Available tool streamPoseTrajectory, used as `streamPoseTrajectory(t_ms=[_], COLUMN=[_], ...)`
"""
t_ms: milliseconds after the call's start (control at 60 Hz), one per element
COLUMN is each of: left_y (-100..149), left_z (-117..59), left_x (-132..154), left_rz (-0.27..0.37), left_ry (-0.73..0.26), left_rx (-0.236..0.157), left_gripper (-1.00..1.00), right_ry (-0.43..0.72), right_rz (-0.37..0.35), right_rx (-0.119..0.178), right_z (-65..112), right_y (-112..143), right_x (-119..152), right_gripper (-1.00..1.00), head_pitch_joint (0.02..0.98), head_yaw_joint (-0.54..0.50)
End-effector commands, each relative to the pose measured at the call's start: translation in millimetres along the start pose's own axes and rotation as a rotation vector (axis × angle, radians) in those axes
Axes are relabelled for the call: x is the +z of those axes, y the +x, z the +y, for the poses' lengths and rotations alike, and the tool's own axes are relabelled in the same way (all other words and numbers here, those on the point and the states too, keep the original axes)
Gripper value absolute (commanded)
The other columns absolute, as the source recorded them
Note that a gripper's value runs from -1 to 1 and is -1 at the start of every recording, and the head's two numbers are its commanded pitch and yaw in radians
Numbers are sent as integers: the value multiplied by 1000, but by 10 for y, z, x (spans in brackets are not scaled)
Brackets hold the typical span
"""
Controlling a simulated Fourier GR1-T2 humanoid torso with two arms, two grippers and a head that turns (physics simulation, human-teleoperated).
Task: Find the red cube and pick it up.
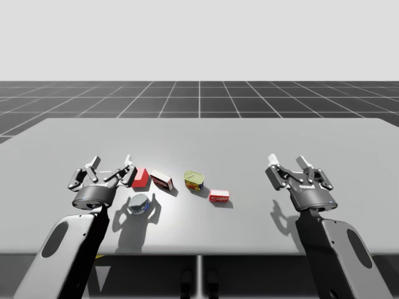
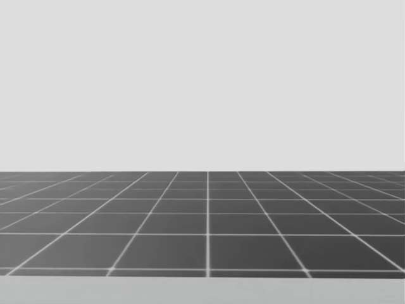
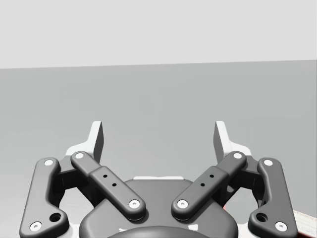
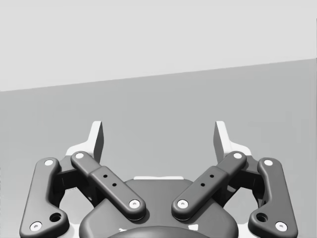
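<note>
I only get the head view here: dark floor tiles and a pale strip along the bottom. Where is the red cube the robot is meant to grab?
Observer: The high view shows the red cube on the grey table, close beside my left gripper.
Visitor: So has it got hold of it?
Observer: Not yet. In the left wrist view that gripper is open, with nothing between its fingers.
Visitor: Is there anything it might mistake for the cube?
Observer: Possibly. A red and white box lies just past the cube on the side away from the gripper, and a small flat red box lies further along.
</note>
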Motion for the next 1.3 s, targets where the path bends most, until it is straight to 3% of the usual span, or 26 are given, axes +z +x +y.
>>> streamPoseTrajectory(t_ms=[17, 100, 167, 217, 567, 800, 1300], left_y=[5, 7, 8, 10, 23, 19, -4], left_z=[0, 1, 1, 1, 19, 22, 19], left_x=[3, 3, 4, 5, 3, -3, -12], left_rz=[-1, -1, -1, -2, -14, -15, 1], left_ry=[-1, 0, 1, 2, 13, 12, 18], left_rx=[-2, -2, -2, -2, 3, 2, -5], left_gripper=[-1000, -1000, -1000, -1000, -1000, -1000, -1000], right_ry=[-25, -15, 4, 0, -19, -23, -2], right_rz=[-44, -35, 18, 22, 30, 33, 61], right_rx=[-35, -45, -59, -45, -32, -29, -4], right_z=[-7, -3, -11, -14, -19, -26, 38], right_y=[8, 11, 22, 20, 18, 22, -24], right_x=[23, 18, 15, 16, -2, -4, 12], right_gripper=[-1000, -1000, -1000, -1000, -1000, -1000, -1000], head_pitch_joint=[77, 86, 115, 137, 432, 571, 743], head_yaw_joint=[18, 19, 17, 16, 30, 61, 347])
